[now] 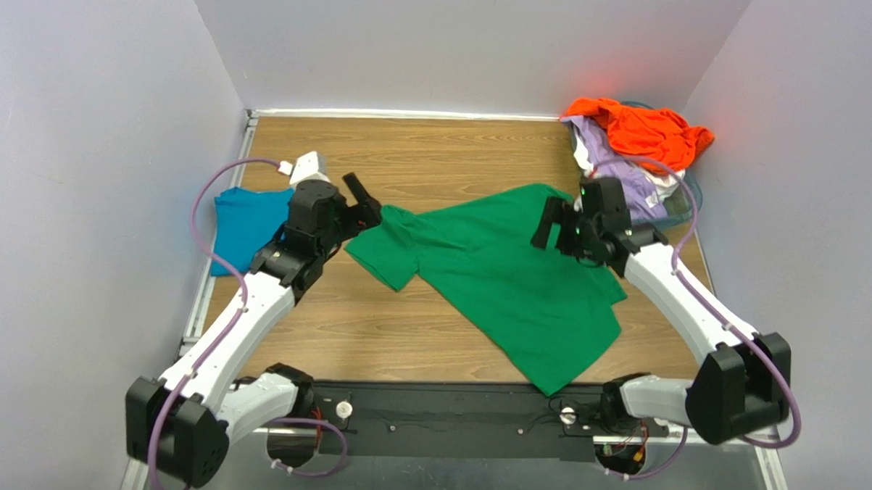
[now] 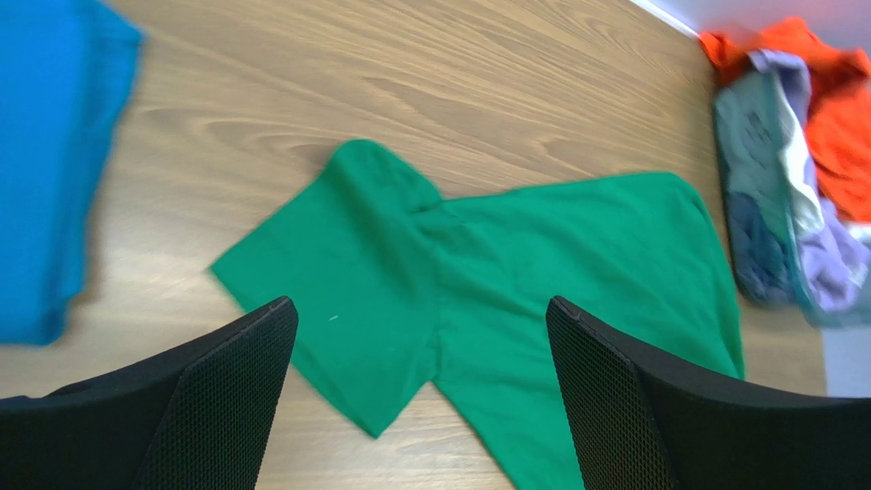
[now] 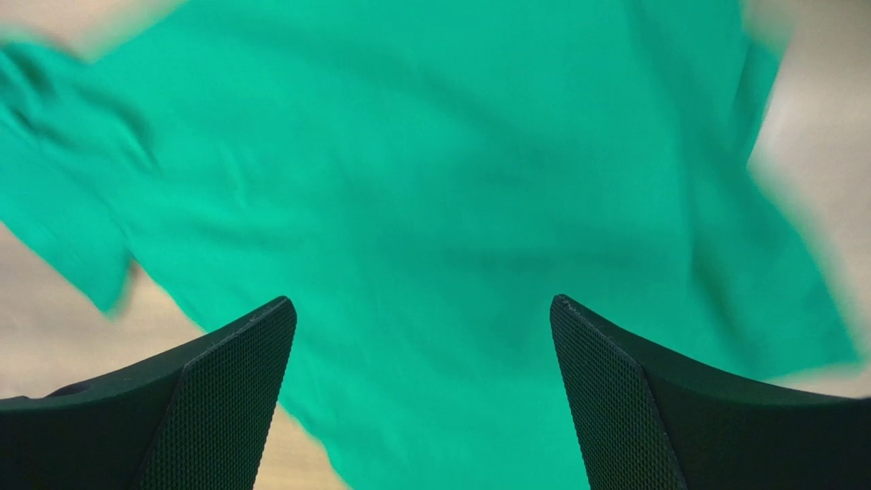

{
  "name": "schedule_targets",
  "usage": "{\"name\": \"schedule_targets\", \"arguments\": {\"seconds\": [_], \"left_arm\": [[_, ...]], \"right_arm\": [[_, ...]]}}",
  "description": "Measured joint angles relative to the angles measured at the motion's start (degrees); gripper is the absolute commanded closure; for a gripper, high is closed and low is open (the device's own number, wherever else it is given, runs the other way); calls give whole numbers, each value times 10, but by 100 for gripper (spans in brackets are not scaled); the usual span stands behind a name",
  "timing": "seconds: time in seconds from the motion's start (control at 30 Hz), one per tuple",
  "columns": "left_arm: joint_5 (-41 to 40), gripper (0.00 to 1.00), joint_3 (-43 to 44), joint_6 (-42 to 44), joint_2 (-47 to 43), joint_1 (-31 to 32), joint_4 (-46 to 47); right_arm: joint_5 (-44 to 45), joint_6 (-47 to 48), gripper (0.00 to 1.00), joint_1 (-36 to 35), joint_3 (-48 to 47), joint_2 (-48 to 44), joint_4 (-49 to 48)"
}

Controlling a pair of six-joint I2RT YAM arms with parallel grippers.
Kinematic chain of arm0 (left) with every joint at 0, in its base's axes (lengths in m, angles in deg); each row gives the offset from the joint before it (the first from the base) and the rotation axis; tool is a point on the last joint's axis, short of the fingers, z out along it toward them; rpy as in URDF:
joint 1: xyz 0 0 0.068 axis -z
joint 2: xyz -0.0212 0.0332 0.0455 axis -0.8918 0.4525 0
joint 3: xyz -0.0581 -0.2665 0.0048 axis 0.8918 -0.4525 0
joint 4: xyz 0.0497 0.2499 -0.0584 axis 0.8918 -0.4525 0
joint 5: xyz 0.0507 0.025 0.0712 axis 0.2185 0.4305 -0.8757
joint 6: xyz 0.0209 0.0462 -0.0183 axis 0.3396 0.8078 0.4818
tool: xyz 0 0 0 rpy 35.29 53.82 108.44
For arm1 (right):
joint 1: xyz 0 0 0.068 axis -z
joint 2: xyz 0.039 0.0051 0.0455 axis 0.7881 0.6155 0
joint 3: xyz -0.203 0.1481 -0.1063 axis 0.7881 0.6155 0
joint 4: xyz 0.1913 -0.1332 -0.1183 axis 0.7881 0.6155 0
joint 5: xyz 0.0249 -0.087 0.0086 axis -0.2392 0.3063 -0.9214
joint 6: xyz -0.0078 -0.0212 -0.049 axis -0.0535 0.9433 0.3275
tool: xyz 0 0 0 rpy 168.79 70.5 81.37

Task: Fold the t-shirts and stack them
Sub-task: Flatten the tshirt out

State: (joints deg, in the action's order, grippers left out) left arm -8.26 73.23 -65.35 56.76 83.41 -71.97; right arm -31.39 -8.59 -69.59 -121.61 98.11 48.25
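A bright green t-shirt (image 1: 499,274) lies spread, slightly rumpled, across the middle of the wooden table; it also shows in the left wrist view (image 2: 480,276) and the right wrist view (image 3: 450,204). A folded teal-blue t-shirt (image 1: 245,225) lies at the left edge, also in the left wrist view (image 2: 46,153). My left gripper (image 1: 361,204) is open and empty above the green shirt's left sleeve. My right gripper (image 1: 552,222) is open and empty above the shirt's upper right part. Orange (image 1: 641,130), lavender (image 1: 617,170) and white shirts are piled at the back right.
The pile sits in a clear bluish plastic basket (image 1: 684,205) in the back right corner, also in the left wrist view (image 2: 792,194). Grey walls close the table on three sides. A black rail (image 1: 445,414) runs along the near edge between the arm bases.
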Motion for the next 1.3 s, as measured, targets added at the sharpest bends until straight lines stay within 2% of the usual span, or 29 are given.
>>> {"name": "schedule_targets", "arguments": {"seconds": [0.1, 0.23, 0.37, 0.5, 0.83, 1.1, 1.3], "left_arm": [[75, 2, 0, 13, 56, 0, 64], [166, 2, 0, 21, 153, 0, 125], [212, 2, 1, 24, 230, 0, 156], [241, 2, 1, 25, 285, 0, 184], [279, 2, 0, 23, 374, -44, 212], [277, 2, -17, 23, 365, -73, 226], [254, 2, -63, 14, 311, -74, 208]], "right_arm": [[-21, -26, 0, 0, 80, -23, 3], [-33, -52, 0, 0, 139, -21, 3], [-36, -61, 0, 0, 143, -5, -9], [-36, -60, 0, 0, 126, 54, -24], [-37, -40, 0, 0, -4, 217, -45], [-50, -14, 0, 0, -157, 347, -68], [-66, 18, 0, 0, -295, 451, -93]]}}
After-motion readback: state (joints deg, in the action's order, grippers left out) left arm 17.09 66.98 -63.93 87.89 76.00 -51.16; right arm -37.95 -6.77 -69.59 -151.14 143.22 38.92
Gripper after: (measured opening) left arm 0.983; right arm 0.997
